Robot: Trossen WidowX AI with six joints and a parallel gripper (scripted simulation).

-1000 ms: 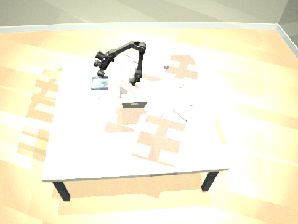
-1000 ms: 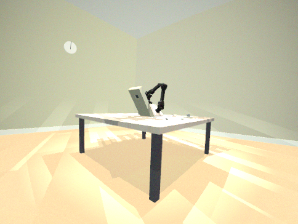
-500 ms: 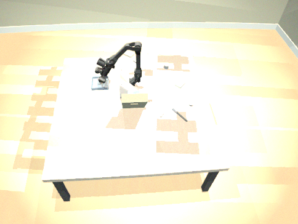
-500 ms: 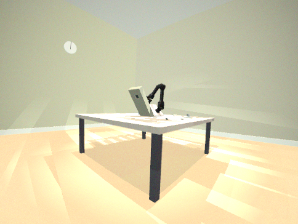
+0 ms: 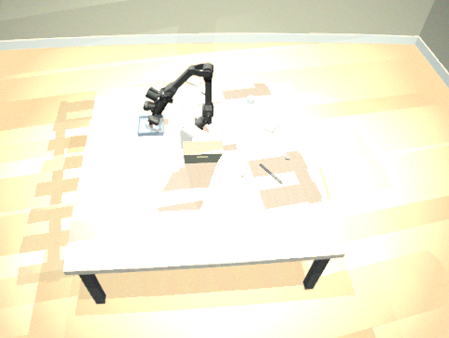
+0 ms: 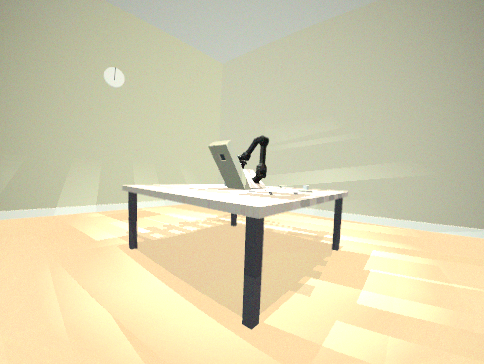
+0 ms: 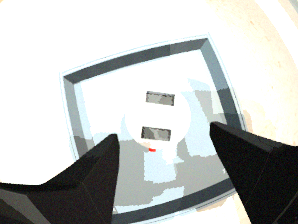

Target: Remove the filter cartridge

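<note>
The round white filter cartridge [image 7: 158, 116] is inside the blue-rimmed tray [image 7: 135, 58] [image 5: 150, 135], its face with two dark slots turned up toward the wrist camera. A small red mark shows at its edge. My gripper [image 7: 165, 134] [image 5: 155, 123] [image 6: 243, 163] is open over the tray, with one finger to each side of the cartridge and a gap to both. Nothing is between the fingertips. The cartridge's underside is hidden, and bright light washes out its outline. The panel [image 5: 202, 158] [image 6: 229, 169] stands beside the tray, seen from behind; the tray is hidden in the exterior view.
The arm's base is behind the panel on the white table [image 5: 199, 241]. A dark pen-like stick [image 5: 270, 174] and a few small items lie to the right of the panel. The tray's raised walls surround the cartridge.
</note>
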